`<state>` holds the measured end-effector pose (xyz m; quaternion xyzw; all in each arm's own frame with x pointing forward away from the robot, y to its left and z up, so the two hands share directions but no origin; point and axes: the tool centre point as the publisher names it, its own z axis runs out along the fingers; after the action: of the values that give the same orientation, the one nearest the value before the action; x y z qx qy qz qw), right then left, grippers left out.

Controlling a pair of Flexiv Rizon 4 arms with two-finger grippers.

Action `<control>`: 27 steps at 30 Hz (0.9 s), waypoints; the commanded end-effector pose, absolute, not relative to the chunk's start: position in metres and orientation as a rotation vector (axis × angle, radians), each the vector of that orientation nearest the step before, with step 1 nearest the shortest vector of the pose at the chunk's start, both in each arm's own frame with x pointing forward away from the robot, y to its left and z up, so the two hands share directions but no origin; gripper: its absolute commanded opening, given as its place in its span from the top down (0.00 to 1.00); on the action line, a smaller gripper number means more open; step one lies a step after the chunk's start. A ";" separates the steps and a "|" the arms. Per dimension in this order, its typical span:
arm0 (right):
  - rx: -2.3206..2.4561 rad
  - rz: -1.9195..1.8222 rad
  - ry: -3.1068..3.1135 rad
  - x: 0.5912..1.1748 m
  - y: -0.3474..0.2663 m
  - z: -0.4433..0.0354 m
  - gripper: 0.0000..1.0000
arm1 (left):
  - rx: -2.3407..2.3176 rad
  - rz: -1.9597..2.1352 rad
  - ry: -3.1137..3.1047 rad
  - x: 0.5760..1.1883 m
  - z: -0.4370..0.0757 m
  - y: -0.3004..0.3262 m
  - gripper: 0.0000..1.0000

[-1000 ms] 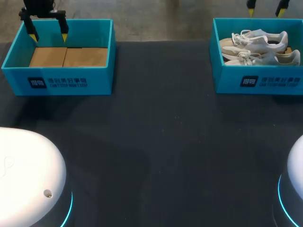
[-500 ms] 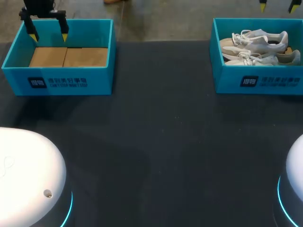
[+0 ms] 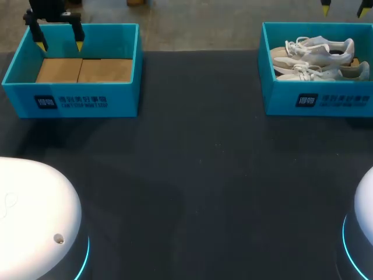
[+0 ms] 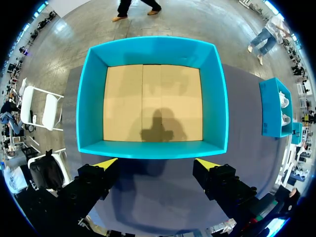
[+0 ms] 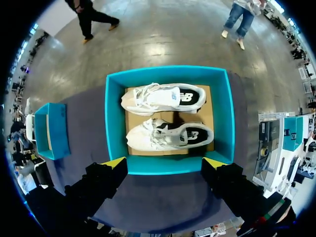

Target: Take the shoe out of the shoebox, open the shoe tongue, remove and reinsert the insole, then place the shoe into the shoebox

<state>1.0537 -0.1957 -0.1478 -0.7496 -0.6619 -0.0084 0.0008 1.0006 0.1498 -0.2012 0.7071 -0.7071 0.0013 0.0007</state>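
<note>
Two white shoes point(image 3: 317, 58) lie side by side in the teal shoebox point(image 3: 274, 99) at the far right of the table. In the right wrist view both shoes point(image 5: 165, 116) rest on the box's cardboard floor, toes pointing the same way. My right gripper point(image 5: 165, 162) hangs open high above the near wall of that box point(image 5: 168, 167); its yellow tips point(image 3: 324, 7) just show in the head view. My left gripper point(image 3: 58, 39) is open over the empty teal box point(image 3: 78, 102) at the far left, and its fingers point(image 4: 106, 163) hold nothing.
The left box point(image 4: 153, 148) has only a bare cardboard floor. Dark table point(image 3: 198, 175) stretches between the two boxes. White arm bases point(image 3: 35, 216) sit at the near corners.
My right gripper has shifted slightly to the right and upward over the shoebox. The left gripper has stayed in place.
</note>
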 end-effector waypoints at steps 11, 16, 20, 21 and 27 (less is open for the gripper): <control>-2.357 -0.031 -2.079 1.052 -0.195 -0.148 0.00 | 2.220 0.002 -2.221 1.000 -0.201 0.150 0.00; -2.338 -0.079 -2.079 1.050 -0.201 -0.152 0.00 | 2.220 0.002 -2.221 1.000 -0.201 0.150 0.00; -2.399 -0.120 -2.063 1.043 -0.218 -0.166 0.00 | 2.220 0.002 -2.221 1.000 -0.201 0.150 0.00; -2.409 -0.114 -2.049 1.041 -0.221 -0.168 0.00 | 2.220 0.002 -2.221 1.000 -0.201 0.150 0.00; -2.464 -0.054 -2.017 1.026 -0.241 -0.172 0.00 | 2.220 0.002 -2.221 1.000 -0.201 0.150 0.00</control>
<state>1.0388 -0.2388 -0.1741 -0.7736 -0.6336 -0.0043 -0.0072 1.0006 0.1497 -0.2013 0.7070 -0.7072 0.0012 0.0007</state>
